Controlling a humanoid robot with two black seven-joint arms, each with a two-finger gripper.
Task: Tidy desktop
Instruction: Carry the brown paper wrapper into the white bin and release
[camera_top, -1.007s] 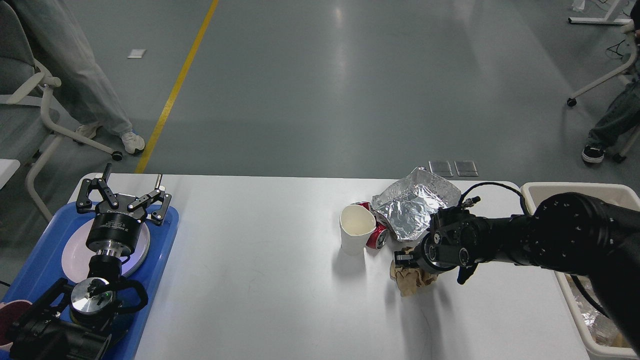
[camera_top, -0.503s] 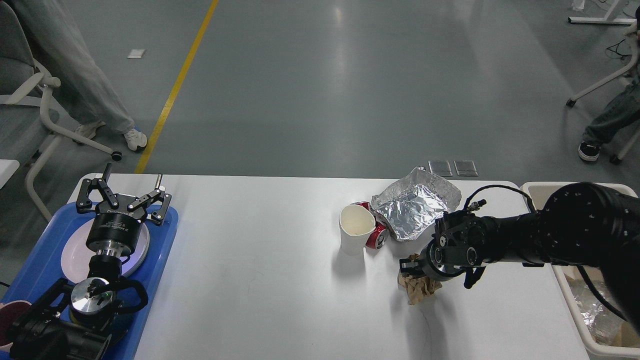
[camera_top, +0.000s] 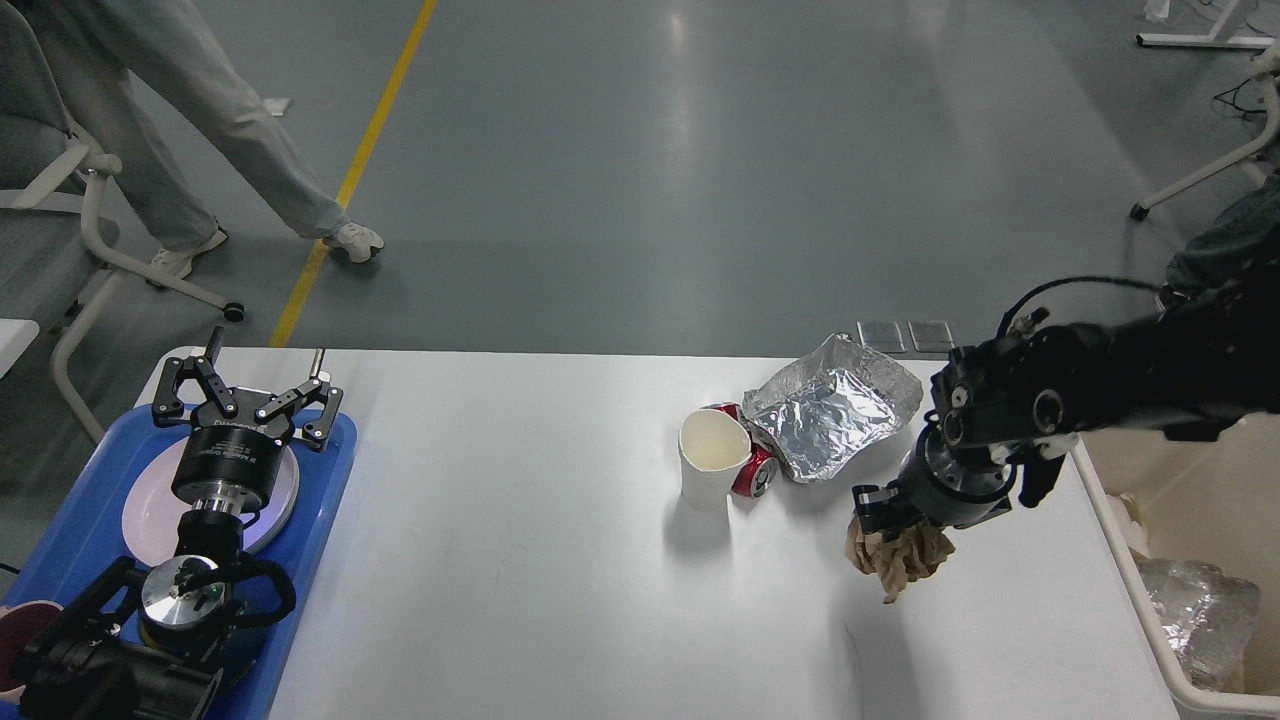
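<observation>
The white desktop (camera_top: 520, 560) fills the lower view. My right gripper (camera_top: 890, 515) is shut on a crumpled brown paper wad (camera_top: 898, 560) and holds it just above the right part of the desktop. A white paper cup (camera_top: 710, 455) stands upright near the middle, with a red can (camera_top: 755, 470) lying against it and a crumpled sheet of foil (camera_top: 830, 405) behind. My left gripper (camera_top: 245, 390) is open and empty above a white plate (camera_top: 150, 510) on the blue tray (camera_top: 330, 470) at the left.
A cream bin (camera_top: 1130, 570) stands off the desktop's right edge, with foil (camera_top: 1200, 620) inside. A person (camera_top: 200, 120) walks on the floor behind left. A chair (camera_top: 80, 220) stands at far left.
My right gripper lifted the brown paper wad off the desktop and moved right, toward the bin. The left arm has not moved. The person behind stepped to the right.
</observation>
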